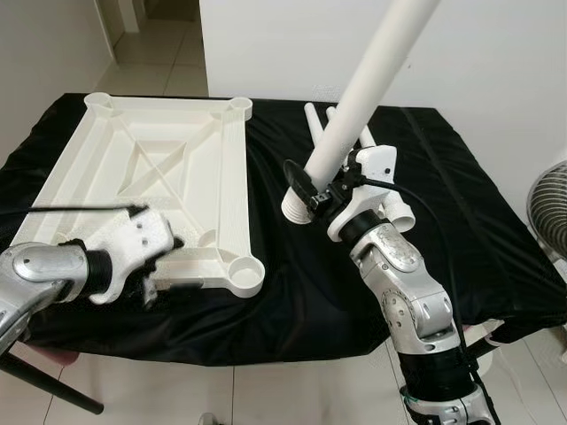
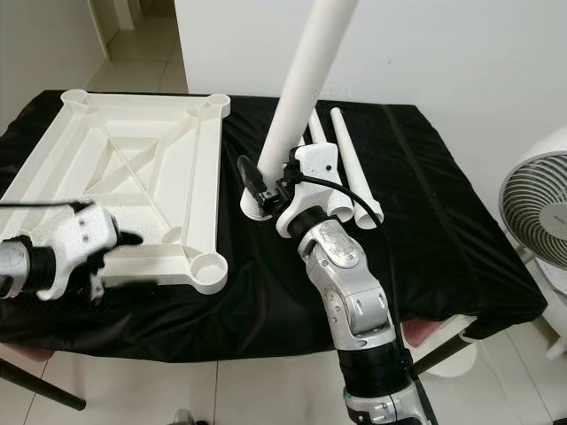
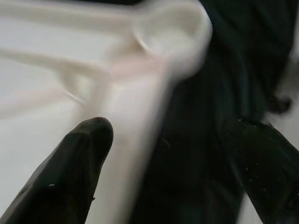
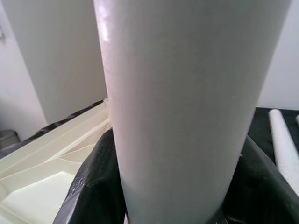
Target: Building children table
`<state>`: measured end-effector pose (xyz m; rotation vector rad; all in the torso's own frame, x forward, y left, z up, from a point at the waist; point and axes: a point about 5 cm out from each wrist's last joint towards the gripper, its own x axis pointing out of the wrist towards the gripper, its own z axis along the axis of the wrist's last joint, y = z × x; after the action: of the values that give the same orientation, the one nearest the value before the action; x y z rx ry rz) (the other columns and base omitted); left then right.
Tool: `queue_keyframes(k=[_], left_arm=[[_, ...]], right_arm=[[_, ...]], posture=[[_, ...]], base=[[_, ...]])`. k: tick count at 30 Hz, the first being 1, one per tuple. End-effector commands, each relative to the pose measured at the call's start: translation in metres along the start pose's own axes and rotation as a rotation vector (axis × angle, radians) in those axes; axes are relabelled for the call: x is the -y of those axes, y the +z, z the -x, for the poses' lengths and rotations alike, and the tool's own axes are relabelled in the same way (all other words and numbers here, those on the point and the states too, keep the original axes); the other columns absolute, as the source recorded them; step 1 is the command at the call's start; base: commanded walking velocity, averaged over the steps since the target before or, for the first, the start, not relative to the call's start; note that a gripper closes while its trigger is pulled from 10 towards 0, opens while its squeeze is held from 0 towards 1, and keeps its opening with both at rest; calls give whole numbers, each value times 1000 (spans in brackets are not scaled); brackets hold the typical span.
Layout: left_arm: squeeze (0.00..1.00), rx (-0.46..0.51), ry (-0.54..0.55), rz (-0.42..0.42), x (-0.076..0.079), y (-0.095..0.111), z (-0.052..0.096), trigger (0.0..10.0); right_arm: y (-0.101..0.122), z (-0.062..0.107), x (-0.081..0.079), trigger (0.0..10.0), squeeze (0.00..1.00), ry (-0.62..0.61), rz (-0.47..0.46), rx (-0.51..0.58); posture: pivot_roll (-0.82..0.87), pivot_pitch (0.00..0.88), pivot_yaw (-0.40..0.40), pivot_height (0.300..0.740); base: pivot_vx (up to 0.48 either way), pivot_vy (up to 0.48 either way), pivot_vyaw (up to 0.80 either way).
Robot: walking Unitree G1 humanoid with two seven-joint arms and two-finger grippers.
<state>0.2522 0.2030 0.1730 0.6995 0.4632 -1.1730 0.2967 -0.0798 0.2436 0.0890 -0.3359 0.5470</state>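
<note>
Long white leg point(image 1: 368, 84) in right gripper point(image 1: 314, 190), tabletop point(image 1: 151, 177) apparently upside down

Four cameras: my stereo head pair looking down on the work table, plus one close-up from each wrist.

From the head I look forward and down at the black-draped table point(image 1: 461, 221); both eyes share the white tabletop panel point(image 1: 168, 168) at 10 o'clock, the raised leg tube point(image 2: 306, 71) toward 12, and both arms, while the right eye sits a little further right and takes in more of the fan point(image 2: 540, 221) at 3 o'clock. My left wrist camera looks along its black fingers point(image 3: 74, 172), very near and blurred, onto the panel's corner socket point(image 3: 173, 32). My right wrist camera points roughly level at the tube point(image 4: 191, 107), pressed close to it, with the panel point(image 4: 51, 158) at 8 o'clock.
</note>
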Motion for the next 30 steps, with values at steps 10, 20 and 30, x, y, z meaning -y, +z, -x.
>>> queue_keyframes(k=[10, 20, 30], left_arm=[[0, 54, 71, 19, -24, 5, -18, 10000], [0, 136, 48, 21, -34, 13, -11, 10000], [0, 96, 46, 53, -41, 3, -28, 10000]], right_arm=[[0, -2, -15, 10000, 0, 44, -6, 11], [-4, 1, -16, 10000, 0, 27, -9, 6], [-7, 2, -14, 10000, 0, 31, 9, -4]], posture=[[5, 59, -22, 740], [2, 67, -8, 740], [-14, 70, -1, 740]], base=[[0, 0, 0], [0, 0, 0], [0, 0, 0]])
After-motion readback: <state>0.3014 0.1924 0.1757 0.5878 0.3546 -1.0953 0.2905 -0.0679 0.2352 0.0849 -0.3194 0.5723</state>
